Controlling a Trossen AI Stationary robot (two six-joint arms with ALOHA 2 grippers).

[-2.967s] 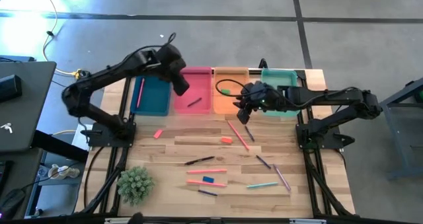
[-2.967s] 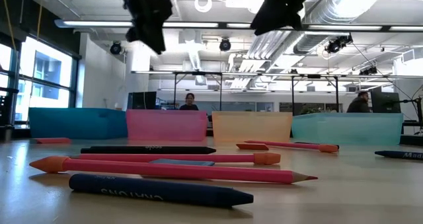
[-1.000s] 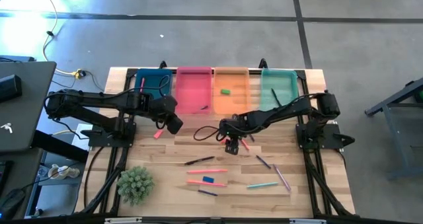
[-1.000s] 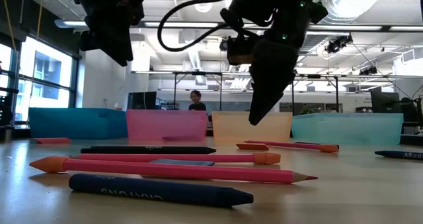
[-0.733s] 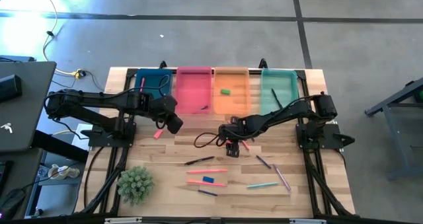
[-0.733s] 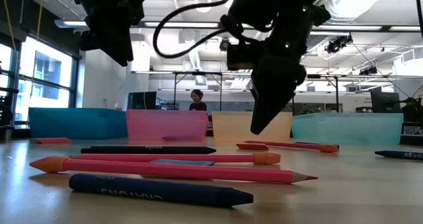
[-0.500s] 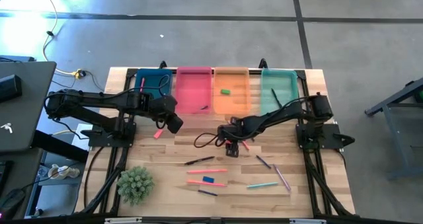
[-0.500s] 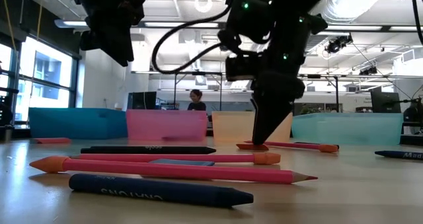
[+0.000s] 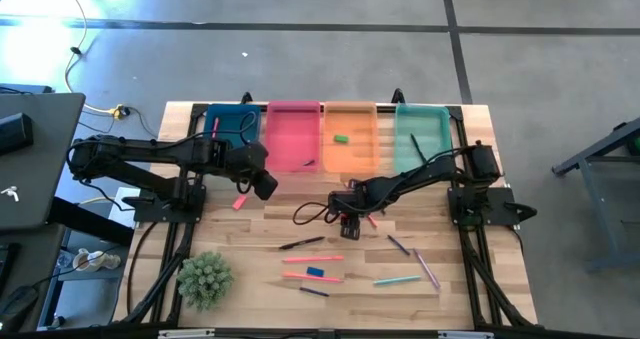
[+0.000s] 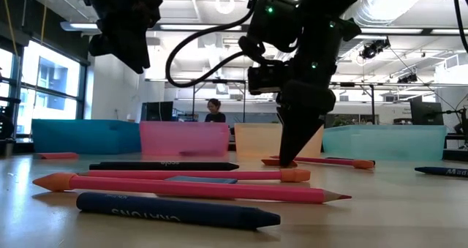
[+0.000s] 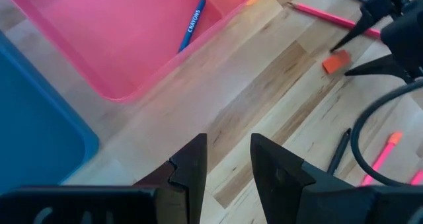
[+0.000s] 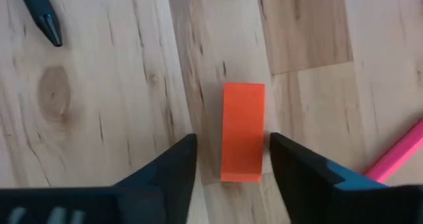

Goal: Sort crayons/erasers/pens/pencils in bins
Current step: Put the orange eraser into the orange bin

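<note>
An orange-red eraser (image 12: pixel 242 131) lies flat on the wood table in front of the orange bin (image 9: pixel 350 151). My right gripper (image 12: pixel 231 148) is low over it, open, pointing steeply down, one finger on each side of the eraser with a little gap left. In the low view its tips (image 10: pixel 287 160) are down at the table. My left gripper (image 9: pixel 265 186) hangs open and empty above the table by the pink bin's (image 9: pixel 293 139) near edge. A green eraser (image 9: pixel 341 137) lies in the orange bin and a blue crayon (image 11: pixel 190 27) in the pink bin.
The blue bin (image 9: pixel 230 139) and teal bin (image 9: pixel 422 139) flank the row at the far edge. Another pink-red eraser (image 9: pixel 238 204) lies at the left. Pencils (image 9: pixel 312 260), a black pen (image 9: pixel 302 244), a blue eraser (image 9: pixel 315 272) and crayons lie nearer, by a potted plant (image 9: pixel 205 279).
My right gripper has come down from above the table until its fingertips stand at the table top around the orange-red eraser. The eraser has not moved.
</note>
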